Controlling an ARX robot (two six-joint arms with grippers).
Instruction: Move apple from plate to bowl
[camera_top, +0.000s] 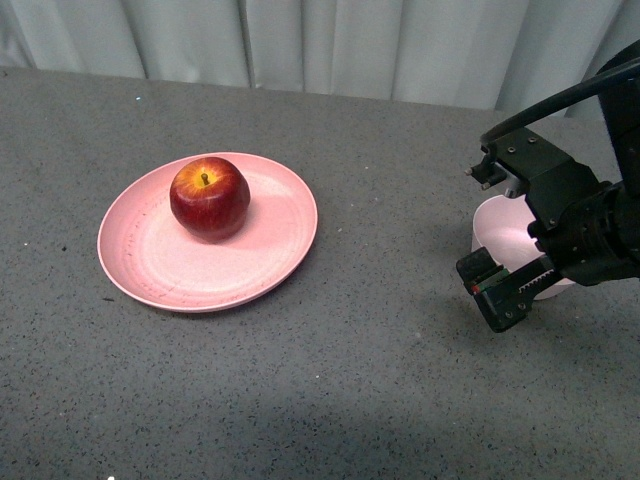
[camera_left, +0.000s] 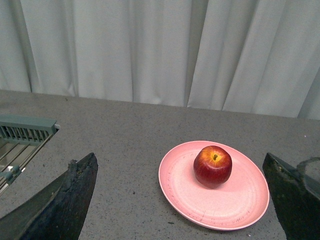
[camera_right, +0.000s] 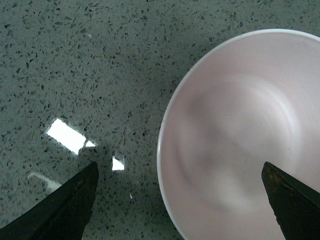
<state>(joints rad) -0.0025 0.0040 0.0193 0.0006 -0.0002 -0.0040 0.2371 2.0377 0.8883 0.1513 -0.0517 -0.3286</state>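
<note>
A glossy dark-red apple (camera_top: 209, 197) sits on the far part of the wide salmon-pink plate (camera_top: 150, 262), left of centre on the table. In the left wrist view the apple (camera_left: 213, 165) and plate (camera_left: 235, 205) lie ahead of my open left gripper (camera_left: 179, 157), well apart from its dark fingers (camera_left: 75, 195). The left arm is out of the front view. At the right, my open right gripper (camera_top: 525, 280) hovers over the small pale pink bowl (camera_top: 497, 232). The bowl (camera_right: 240, 140) is empty, below and between the wide-spread jaws of this gripper (camera_right: 180, 166).
The dishes stand on a grey speckled tabletop (camera_top: 380, 380). A pale curtain (camera_top: 330, 40) hangs behind the table's far edge. A grey-green slatted rack (camera_left: 25, 132) shows off to one side in the left wrist view.
</note>
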